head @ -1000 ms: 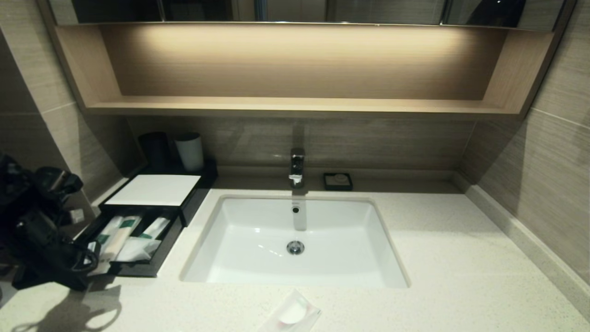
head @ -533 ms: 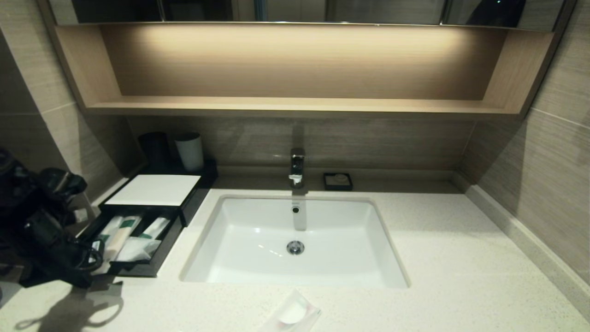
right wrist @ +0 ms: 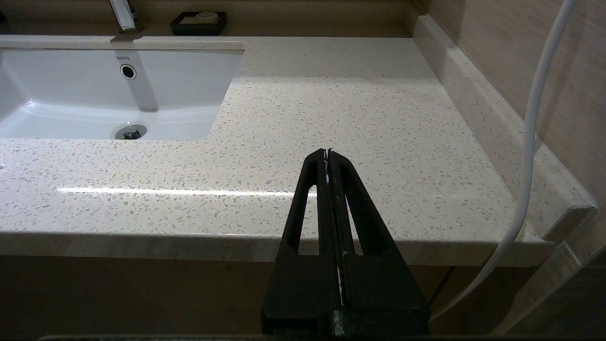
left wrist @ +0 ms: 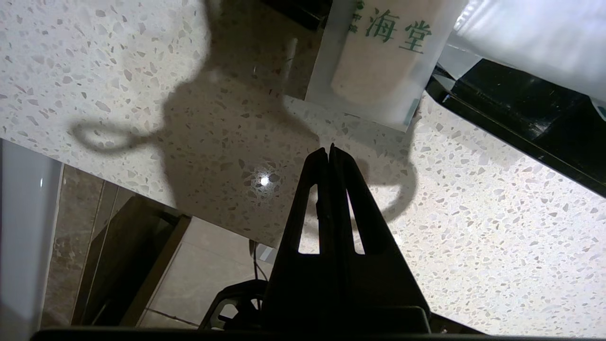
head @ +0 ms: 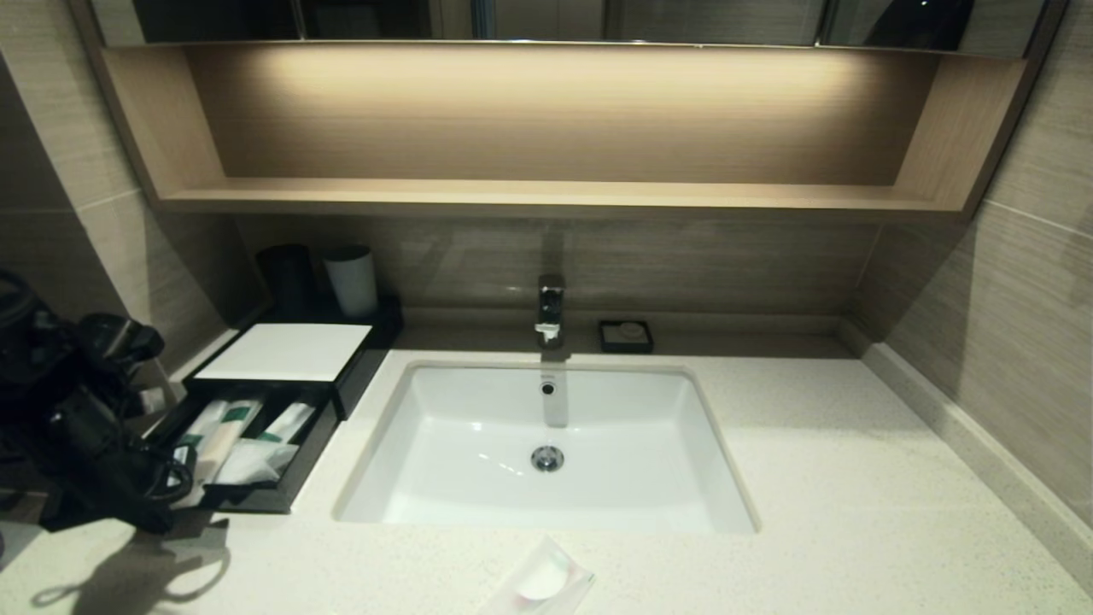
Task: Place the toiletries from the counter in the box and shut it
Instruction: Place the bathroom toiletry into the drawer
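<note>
Now left hand [left wrist: 329,150] nearer drawer tray [head: 248,500], shut.

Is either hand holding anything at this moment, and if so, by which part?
Nothing is held. The left hand is shut empty above the counter near the box; the right hand is shut empty too.

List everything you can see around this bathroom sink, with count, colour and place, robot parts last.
Counter: one, cream speckled, surrounding the sink.
Sink: one, white, centre.
Tap: one, chrome, behind the sink.
Box: one, black with white top, back left, drawer tray pulled out.
Packets: several, whitish with green, in the tray.
Sachet: one, clear with white disc, front counter edge.
Cups: two, black and white, behind the box.
Dish: one, black, right of the tap.
Left gripper: shut, by the tray.
Right gripper: shut, parked at the counter's right front.
</note>
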You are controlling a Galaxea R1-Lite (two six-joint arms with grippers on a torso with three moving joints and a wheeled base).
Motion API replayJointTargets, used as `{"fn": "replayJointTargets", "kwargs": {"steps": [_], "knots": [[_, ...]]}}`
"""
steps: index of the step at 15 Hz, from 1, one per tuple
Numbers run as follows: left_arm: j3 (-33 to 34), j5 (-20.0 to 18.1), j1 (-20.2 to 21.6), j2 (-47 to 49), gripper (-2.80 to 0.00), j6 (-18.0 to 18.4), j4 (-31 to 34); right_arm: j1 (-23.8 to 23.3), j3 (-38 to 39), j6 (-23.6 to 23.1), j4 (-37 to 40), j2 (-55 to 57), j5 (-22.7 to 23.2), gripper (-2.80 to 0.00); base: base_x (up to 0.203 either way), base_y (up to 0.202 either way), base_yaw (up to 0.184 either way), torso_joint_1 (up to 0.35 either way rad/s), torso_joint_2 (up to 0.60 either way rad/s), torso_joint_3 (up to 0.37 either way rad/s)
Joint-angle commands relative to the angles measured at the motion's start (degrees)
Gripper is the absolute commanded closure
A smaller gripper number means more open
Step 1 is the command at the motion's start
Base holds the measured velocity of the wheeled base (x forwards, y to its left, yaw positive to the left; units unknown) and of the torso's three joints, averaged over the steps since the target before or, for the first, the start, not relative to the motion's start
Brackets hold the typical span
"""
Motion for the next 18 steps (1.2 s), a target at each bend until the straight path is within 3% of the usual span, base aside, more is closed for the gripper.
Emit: {"fn": "replayJointTargets", "kwargs": {"steps": [1, 18], "knots": [[0.12, -0.05, 0.02, 0.28, 0.00, -0.07, 0.16, 0.01, 0.09, 0.00, -0.02, -0.09, 0.01, 0.00, 0.000, 0.000, 0.000, 0.000, 0.00, 0.000], [-0.23, -0.06, 0.02, 0.90, 0.00, -0.95, -3.09, 0.01, 0.09, 0.00, -0.02, -0.09, 0.01, 0.00, 0.000, 0.000, 0.000, 0.000, 0.00, 0.000]]}}
